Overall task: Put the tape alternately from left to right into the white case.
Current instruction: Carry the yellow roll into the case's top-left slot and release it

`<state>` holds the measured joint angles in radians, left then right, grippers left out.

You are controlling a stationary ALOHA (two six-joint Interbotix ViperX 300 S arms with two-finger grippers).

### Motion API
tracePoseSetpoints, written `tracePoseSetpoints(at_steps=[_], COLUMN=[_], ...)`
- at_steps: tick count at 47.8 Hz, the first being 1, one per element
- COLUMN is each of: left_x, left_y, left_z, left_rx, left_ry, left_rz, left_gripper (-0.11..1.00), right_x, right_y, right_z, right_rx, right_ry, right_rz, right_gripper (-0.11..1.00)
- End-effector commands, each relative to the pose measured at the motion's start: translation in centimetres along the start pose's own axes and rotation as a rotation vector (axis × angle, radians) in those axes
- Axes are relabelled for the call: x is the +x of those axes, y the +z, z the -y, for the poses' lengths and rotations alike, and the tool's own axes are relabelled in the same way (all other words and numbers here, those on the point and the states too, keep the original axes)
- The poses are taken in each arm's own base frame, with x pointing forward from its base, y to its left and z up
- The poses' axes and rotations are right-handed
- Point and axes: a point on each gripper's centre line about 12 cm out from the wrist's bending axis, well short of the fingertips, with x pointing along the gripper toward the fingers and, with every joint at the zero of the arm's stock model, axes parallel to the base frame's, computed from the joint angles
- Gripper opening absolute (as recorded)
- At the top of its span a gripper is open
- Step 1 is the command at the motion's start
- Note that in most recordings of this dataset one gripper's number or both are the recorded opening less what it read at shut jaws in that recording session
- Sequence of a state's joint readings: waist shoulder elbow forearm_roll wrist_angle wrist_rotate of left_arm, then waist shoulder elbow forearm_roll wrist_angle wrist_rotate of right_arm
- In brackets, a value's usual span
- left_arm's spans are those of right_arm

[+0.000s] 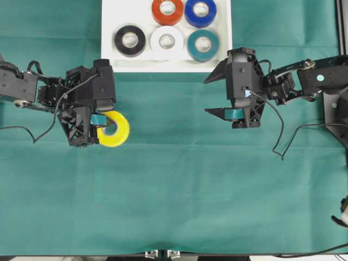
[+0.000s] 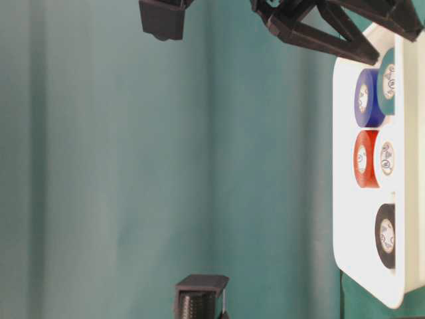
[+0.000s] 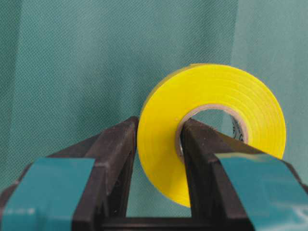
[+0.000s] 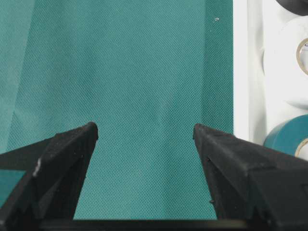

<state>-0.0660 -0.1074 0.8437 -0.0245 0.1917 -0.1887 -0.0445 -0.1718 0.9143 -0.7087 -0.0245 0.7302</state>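
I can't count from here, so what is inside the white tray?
Five rolls lie in the white tray: black, red, white, blue, teal. Its far edge is cut off.

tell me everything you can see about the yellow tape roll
The yellow tape roll is a bright, glossy ring wound in fine layers around a pale core. It is the only roll outside the white case, over the green cloth just below the case's left end. The left gripper is shut on its wall, one of the black fingers inside the core hole and the other against the outer face. Whether it rests on the cloth or is lifted cannot be told.
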Motion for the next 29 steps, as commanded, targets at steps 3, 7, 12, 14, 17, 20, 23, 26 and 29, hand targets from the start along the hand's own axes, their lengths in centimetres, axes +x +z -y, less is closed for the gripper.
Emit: tracePoseSetpoints(at_steps=[3,7,12,14,17,20,23,26,29], left_x=[-1.0,-1.1,-1.3,-1.4,-1.4,-1.5,-1.7,-1.9,-2.0], left_y=[2.3,3.0,3.7,3.9,4.1,4.2,4.4,4.6,4.7], left_z=[-0.6,-1.4,-2.5,-3.0,-3.9,-4.8,-6.0,-7.1,-8.1], left_rx=[-0.023,-0.042,-0.069,-0.078,-0.085,-0.089,-0.09,-0.093,-0.09], left_ry=[0.006,0.018,0.04,0.049,0.065,0.083,0.107,0.129,0.149], left_rz=[0.075,0.094,0.111,0.116,0.12,0.125,0.134,0.145,0.159], left_gripper=[-0.03,-0.03,-0.03,-0.03,-0.03,-0.03,-0.03,-0.03,-0.03], right_x=[-0.2,-0.2,-0.2,-0.2,-0.2,-0.2,-0.2,-0.2,-0.2], right_y=[0.7,0.7,0.6,0.6,0.6,0.6,0.7,0.7,0.7], right_z=[-0.1,-0.1,-0.1,-0.1,-0.1,-0.1,-0.1,-0.1,-0.1], right_rx=[-0.001,0.0,0.0,0.0,0.0,-0.001,-0.001,-0.001,0.0], right_ry=[0.007,0.007,0.007,0.007,0.007,0.007,0.007,0.007,0.007], right_rz=[0.024,0.024,0.023,0.023,0.023,0.023,0.024,0.024,0.024], right_gripper=[0.87,0.87,0.87,0.87,0.87,0.87,0.87,0.87,0.87])
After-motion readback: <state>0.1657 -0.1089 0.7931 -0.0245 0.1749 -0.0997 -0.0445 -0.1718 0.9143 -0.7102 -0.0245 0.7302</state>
